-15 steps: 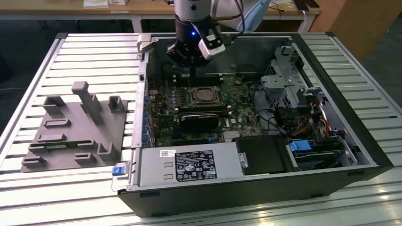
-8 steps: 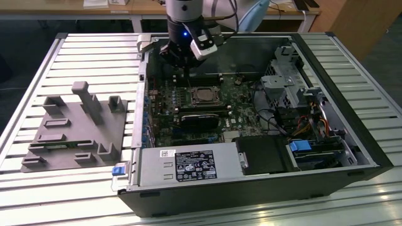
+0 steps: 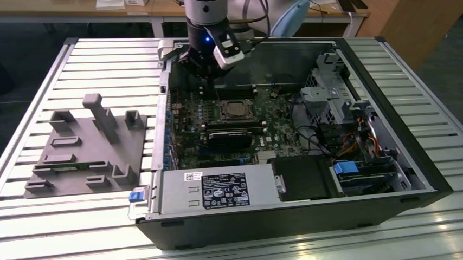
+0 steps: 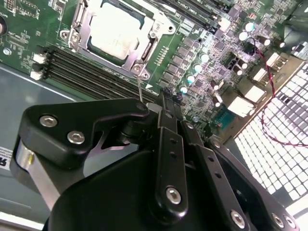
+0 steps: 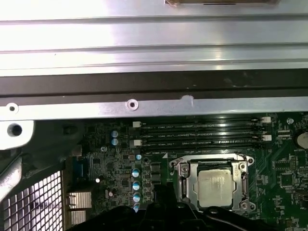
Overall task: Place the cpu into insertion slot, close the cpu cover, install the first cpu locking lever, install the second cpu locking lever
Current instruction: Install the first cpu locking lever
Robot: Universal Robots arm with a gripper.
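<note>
- The robot's black gripper (image 3: 205,66) hangs inside the open black computer case (image 3: 289,222), over the back part of the green circuit board (image 3: 188,124).
- The gripper is together. I cannot tell if it is clamped on something.
- The cpu (image 3: 233,110), a small flat square chip with a pale silver-grey top, sits in the insertion slot (image 5: 245,183). The slot is a small square socket with a silver metal rim.
- The cpu is just in front of the gripper and lower down. The two are not touching.
- The cpu cover (image 4: 148,47), a thin silver square metal frame with a square hole, lies flat around the chip. The chip's top shows through the hole.
- In the second wrist view, a thin silver rod (image 4: 139,86) runs from a corner of the socket up to the gripper's black body. I cannot tell if they touch.
- Long narrow black slots (image 5: 202,134) lie side by side, just beside the socket.
- A bigger black block (image 3: 230,138) sits on the board near the socket, on the side away from the gripper.
- A silver metal box (image 3: 217,189) with stickers fills the near corner of the case.
- The case lies on a table of silver slats (image 3: 108,59).
- A grey plastic stand with posts (image 3: 87,146) sits on the table, at the exterior view's left of the case.
</note>
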